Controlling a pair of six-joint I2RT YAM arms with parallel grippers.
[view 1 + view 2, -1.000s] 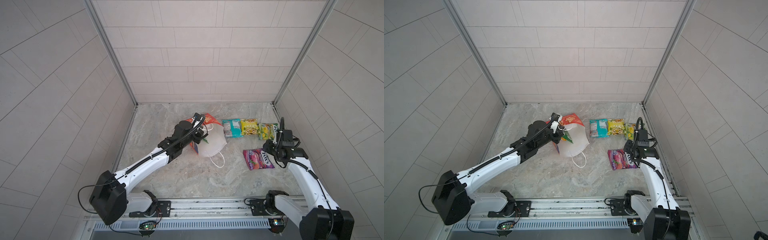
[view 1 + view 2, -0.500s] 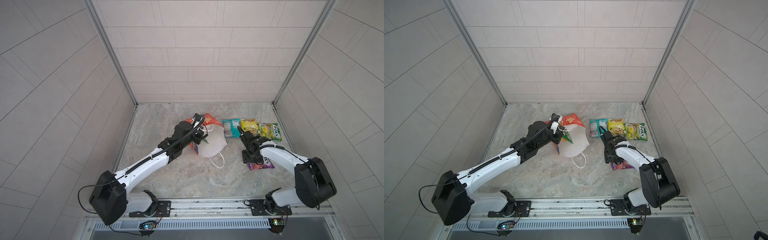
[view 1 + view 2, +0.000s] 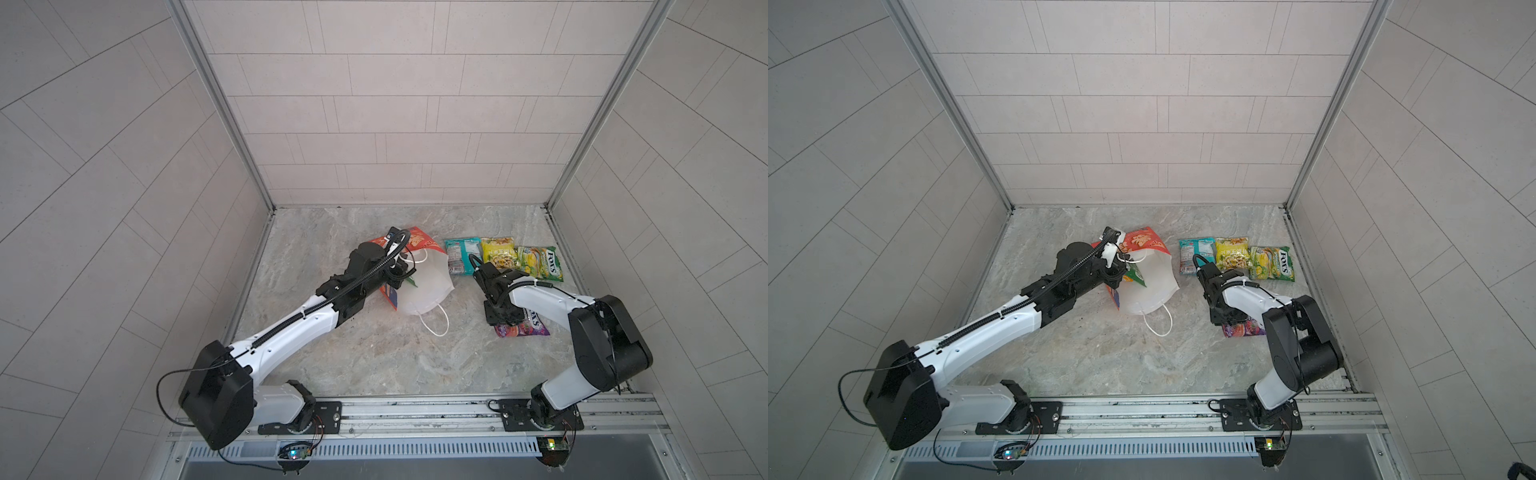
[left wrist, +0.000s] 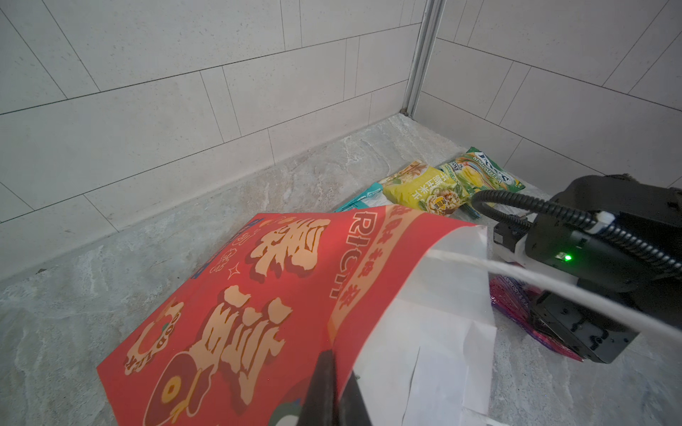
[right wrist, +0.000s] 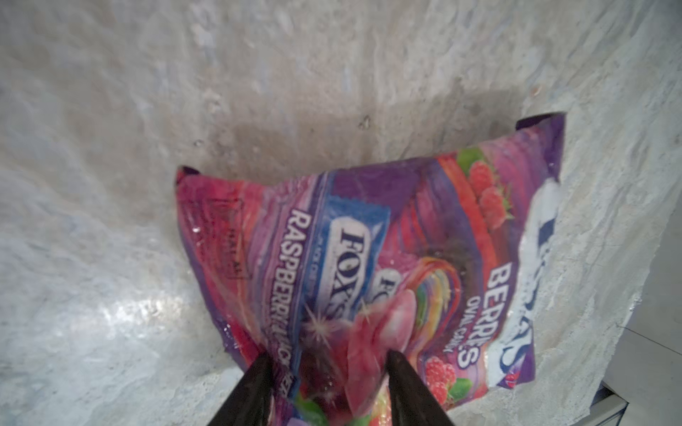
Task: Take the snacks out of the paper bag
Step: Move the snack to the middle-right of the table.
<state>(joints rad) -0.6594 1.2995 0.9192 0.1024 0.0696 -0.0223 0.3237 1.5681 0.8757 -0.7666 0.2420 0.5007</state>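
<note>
While the left arm (image 3: pixel 299 328) and the paper bag (image 3: pixel 432 286) are lying just as they were a second ago, the right gripper (image 3: pixel 508 321) in both top views is no longer hanging at the right edge of the table (image 3: pixel 374 353). It is now bending down over the purple packet (image 3: pixel 536 329) and covering most of it. The bag is lying on its side mid-table, and the left gripper (image 3: pixel 401 270) is staying clamped on its upper rim. A green-and-orange packet (image 3: pixel 1136 276) is showing in the bag's mouth. The teal packet (image 3: pixel 459 253), yellow packet (image 3: pixel 496 251) and green-yellow FOX'S packet (image 3: pixel 540 259) are lying in a row behind the right gripper, the last one now uncovered. In the left wrist view, the pressed-together fingers (image 4: pixel 324 383) are gripping the bag's red front, and a white cord handle (image 4: pixel 516 276) is crossing in front of the right arm (image 4: pixel 609 239). In the right wrist view, the two black fingers (image 5: pixel 258 380) are standing apart astride the purple packet's near edge. Whether they are squeezing it I cannot tell.
</note>
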